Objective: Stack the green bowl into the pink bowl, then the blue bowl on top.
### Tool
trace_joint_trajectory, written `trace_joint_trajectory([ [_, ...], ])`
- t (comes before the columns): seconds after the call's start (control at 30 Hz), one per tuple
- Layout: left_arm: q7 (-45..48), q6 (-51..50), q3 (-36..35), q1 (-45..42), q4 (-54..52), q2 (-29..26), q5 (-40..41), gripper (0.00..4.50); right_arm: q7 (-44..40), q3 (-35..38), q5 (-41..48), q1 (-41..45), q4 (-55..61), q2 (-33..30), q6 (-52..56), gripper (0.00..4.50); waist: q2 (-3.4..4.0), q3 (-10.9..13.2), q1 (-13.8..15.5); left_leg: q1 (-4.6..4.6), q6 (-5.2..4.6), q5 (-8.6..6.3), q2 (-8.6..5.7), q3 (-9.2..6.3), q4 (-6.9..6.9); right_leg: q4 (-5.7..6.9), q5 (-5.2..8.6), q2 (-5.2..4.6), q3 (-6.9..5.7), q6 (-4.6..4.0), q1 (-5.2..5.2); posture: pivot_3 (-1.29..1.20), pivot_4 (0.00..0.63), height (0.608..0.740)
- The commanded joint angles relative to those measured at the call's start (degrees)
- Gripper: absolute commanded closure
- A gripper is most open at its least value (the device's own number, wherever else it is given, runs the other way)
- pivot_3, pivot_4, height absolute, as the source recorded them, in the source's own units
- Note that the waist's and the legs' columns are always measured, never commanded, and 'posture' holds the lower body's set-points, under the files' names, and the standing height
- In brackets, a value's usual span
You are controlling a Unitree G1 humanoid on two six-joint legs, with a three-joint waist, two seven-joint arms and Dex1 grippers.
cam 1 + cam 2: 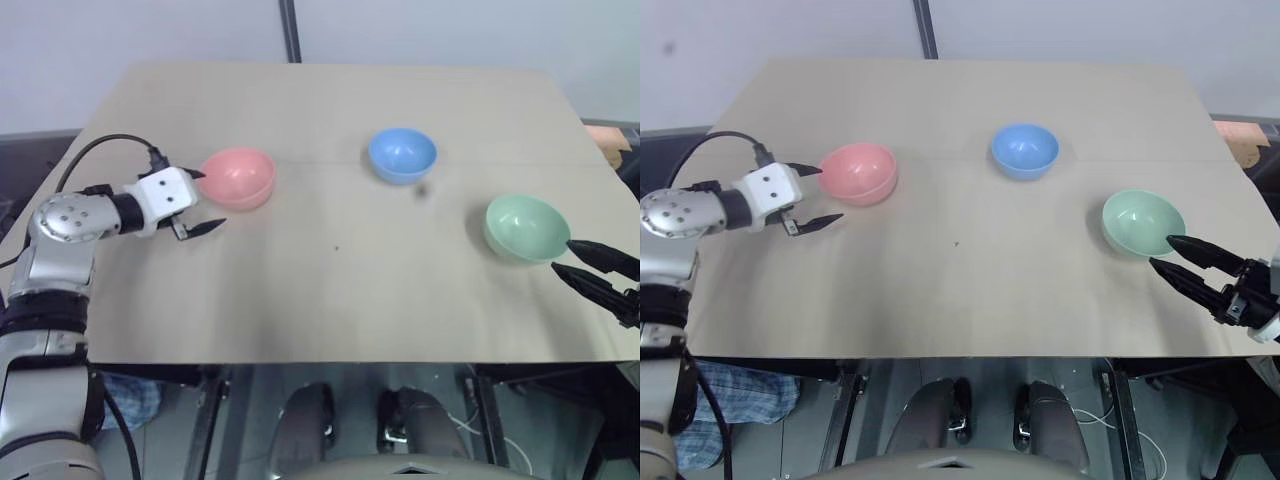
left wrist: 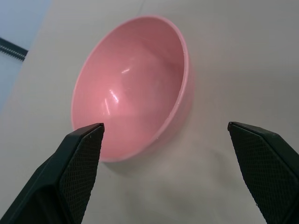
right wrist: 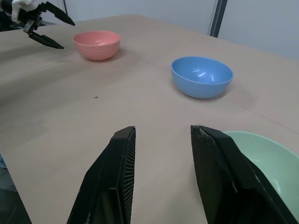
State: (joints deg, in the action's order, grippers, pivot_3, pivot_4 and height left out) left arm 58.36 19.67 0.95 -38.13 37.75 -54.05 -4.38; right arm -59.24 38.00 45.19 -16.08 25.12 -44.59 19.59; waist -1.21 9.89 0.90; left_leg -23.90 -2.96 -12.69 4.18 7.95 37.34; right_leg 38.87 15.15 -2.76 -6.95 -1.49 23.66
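Three bowls stand upright and apart on the tan table (image 1: 330, 300). The pink bowl (image 1: 238, 178) is at the left, the blue bowl (image 1: 402, 153) sits further back in the middle, and the green bowl (image 1: 526, 227) is at the right. My left gripper (image 1: 208, 200) is open right beside the pink bowl's left side, with that bowl's near rim between its spread fingers in the left wrist view (image 2: 131, 88). My right gripper (image 1: 565, 255) is open and empty, its tips just short of the green bowl's right rim (image 3: 266, 154).
The table's front edge (image 1: 340, 362) runs close below my right gripper. A black pole (image 1: 290, 30) rises behind the far edge. A black cable (image 1: 95, 150) loops over my left arm. A brownish object (image 1: 606, 140) lies off the table's right side.
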Motion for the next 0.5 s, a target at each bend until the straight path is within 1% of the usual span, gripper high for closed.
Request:
trace_joint_trajectory([
  [0.03,-1.6,5.4,3.3,-5.1,8.0,0.8,-4.2,0.00,0.4,1.2,-0.1,0.3,1.5,0.2,-1.3,2.40,0.00,0.0,0.0,0.00,0.00,0.00,0.00,0.00,0.00,0.00,0.00,0.00,0.00,0.00,0.00,0.00,0.150,0.740],
  [0.2,-3.3,11.1,8.5,-11.4,18.1,3.6,-9.8,0.00,1.0,2.0,-0.2,0.5,1.7,0.3,-1.7,2.40,-0.04,0.0,0.0,-0.01,0.00,0.00,-0.01,0.01,0.02,0.01,0.00,0.03,0.00,0.01,0.00,0.00,0.150,0.740],
  [0.33,-5.3,14.7,10.5,-14.5,23.1,5.1,-12.2,0.00,0.9,2.1,-0.6,-0.3,1.8,0.8,-2.4,2.40,-0.05,0.0,0.0,-0.01,0.00,0.01,-0.01,0.01,0.04,0.02,0.00,0.03,0.00,0.01,0.00,0.00,0.150,0.740],
  [0.4,-5.8,15.7,10.7,-15.8,24.8,5.7,-12.3,0.55,1.1,2.0,-0.8,-0.2,1.7,1.0,-2.7,2.36,-0.05,0.0,0.0,-0.01,0.00,0.01,-0.01,0.00,0.04,0.04,0.00,0.03,0.00,0.01,0.00,0.00,0.150,0.740],
  [0.43,-5.9,16.2,10.9,-16.3,25.4,5.9,-12.5,0.92,1.2,1.9,-0.9,-0.1,1.7,1.1,-2.8,2.36,-0.05,0.0,0.0,-0.01,0.00,0.01,-0.01,0.01,0.06,0.05,0.00,0.03,0.00,0.01,0.00,0.00,0.150,0.740],
  [0.47,-6.0,16.5,10.9,-16.9,26.0,6.0,-12.6,1.40,1.3,1.7,-1.0,-0.1,1.6,1.1,-2.9,2.36,-0.06,0.0,-0.1,-0.01,0.00,0.01,-0.01,0.01,0.07,0.05,0.00,0.03,0.00,0.01,0.00,0.00,0.150,0.740],
  [0.5,-5.9,16.9,11.0,-17.3,26.4,6.1,-12.8,1.55,1.4,1.6,-1.1,0.0,1.5,1.2,-3.1,2.36,-0.09,0.0,-0.1,-0.01,0.00,0.01,-0.01,0.00,0.07,0.05,-0.01,0.03,0.00,0.01,0.00,0.00,0.150,0.740],
])
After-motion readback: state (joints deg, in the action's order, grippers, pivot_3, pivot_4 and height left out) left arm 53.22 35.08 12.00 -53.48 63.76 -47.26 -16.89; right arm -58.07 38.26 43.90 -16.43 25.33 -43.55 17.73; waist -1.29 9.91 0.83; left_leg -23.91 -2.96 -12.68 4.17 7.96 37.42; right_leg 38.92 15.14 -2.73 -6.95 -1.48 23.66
